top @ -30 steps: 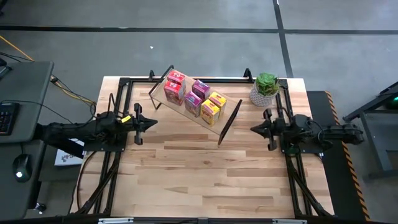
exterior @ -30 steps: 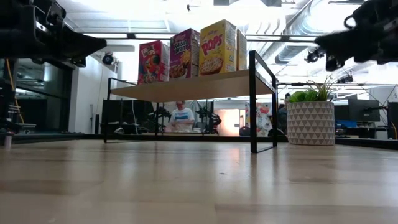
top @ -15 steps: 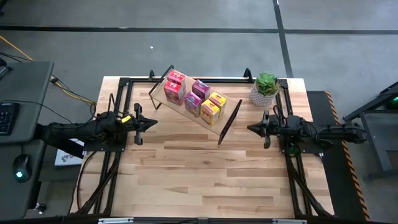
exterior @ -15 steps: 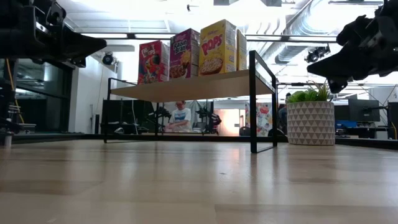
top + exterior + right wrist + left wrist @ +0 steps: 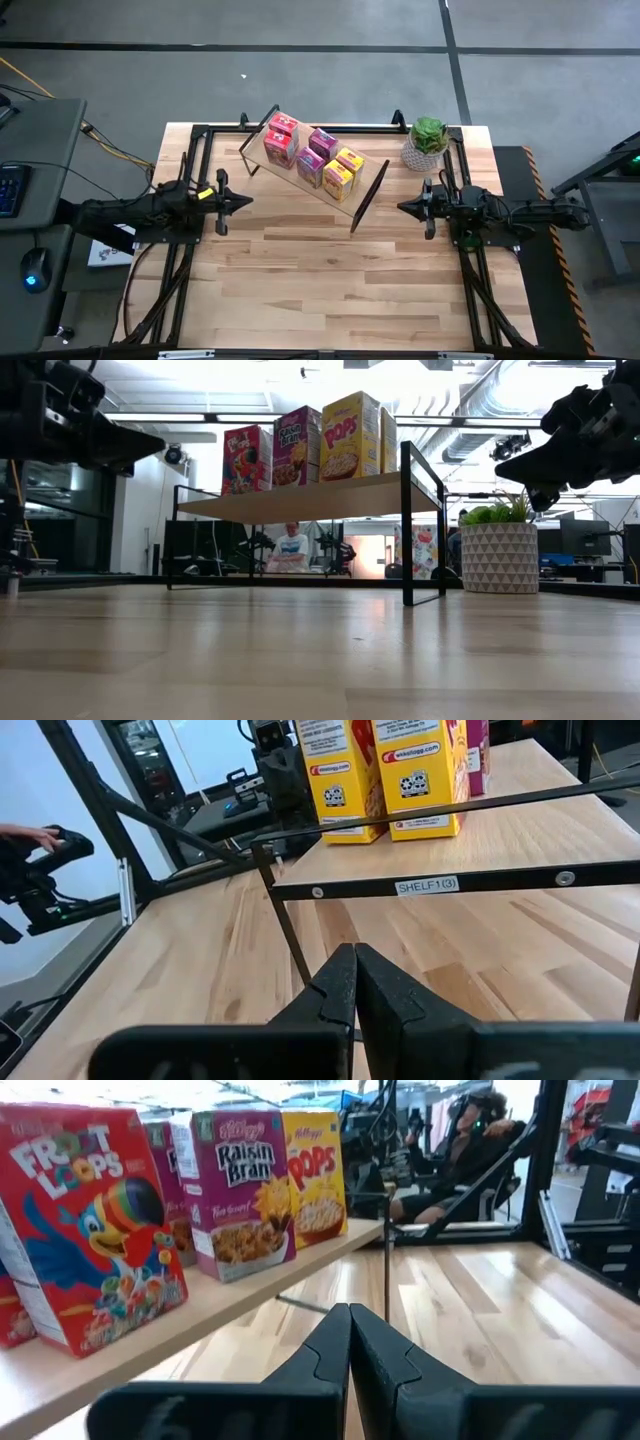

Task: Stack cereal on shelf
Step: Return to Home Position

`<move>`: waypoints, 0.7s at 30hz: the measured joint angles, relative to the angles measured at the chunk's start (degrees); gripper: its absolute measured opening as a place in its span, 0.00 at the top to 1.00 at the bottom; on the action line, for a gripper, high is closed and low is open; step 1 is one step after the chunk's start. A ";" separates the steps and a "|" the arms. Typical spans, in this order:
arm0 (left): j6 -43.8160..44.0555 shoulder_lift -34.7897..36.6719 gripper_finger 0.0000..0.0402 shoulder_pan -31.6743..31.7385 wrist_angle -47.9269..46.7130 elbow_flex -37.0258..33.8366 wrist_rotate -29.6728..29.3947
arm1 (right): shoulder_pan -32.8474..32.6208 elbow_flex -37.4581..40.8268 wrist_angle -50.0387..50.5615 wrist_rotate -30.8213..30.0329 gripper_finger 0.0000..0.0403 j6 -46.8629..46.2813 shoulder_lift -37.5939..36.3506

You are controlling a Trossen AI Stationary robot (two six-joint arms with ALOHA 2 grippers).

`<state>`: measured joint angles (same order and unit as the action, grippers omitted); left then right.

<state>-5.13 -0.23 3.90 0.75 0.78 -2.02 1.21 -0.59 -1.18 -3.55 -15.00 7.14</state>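
Note:
Six small cereal boxes stand upright on the shelf (image 5: 347, 198), a light-wood plank with black wire end frames at the table's far middle: red boxes (image 5: 282, 140), magenta boxes (image 5: 316, 155) and yellow boxes (image 5: 343, 170). The low view shows them in a row (image 5: 300, 448) on the plank (image 5: 300, 498). My left gripper (image 5: 246, 200) hangs shut and empty above the table, left of the shelf; its wrist view (image 5: 350, 1312) looks at the boxes' fronts. My right gripper (image 5: 402, 207) hangs shut and empty right of the shelf's end frame (image 5: 420, 885).
A potted green plant (image 5: 427, 142) in a white patterned pot (image 5: 500, 558) stands at the far right, just beyond my right gripper. Black frame rails run along the table's left, right and far edges. A person (image 5: 292, 548) sits in the room behind.
My right gripper has come down and a little toward the table's left, closer to the shelf's end frame, staying shut. My left gripper has sunk slightly. The boxes and the shelf have stayed still.

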 joint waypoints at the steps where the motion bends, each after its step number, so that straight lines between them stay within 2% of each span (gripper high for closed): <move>1: -0.02 0.00 1.00 0.00 -0.28 -0.02 0.00 | 0.00 -0.01 0.01 -0.01 1.00 0.00 0.00; 5: 0.00 0.02 1.00 0.00 -0.02 -0.02 -0.08 | -0.24 0.00 0.03 0.16 1.00 0.00 -2.07; 9: -0.01 0.02 1.00 0.00 -0.03 -0.02 -0.11 | -0.26 0.04 -0.35 0.57 1.00 0.02 -7.16; 21: -0.02 0.02 1.00 0.00 -0.03 -0.02 -0.13 | -0.46 0.06 -0.23 0.55 1.00 0.00 -7.08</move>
<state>-5.14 -0.21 3.90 0.72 0.75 -2.15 0.75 -0.54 -1.41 -3.01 -15.00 0.05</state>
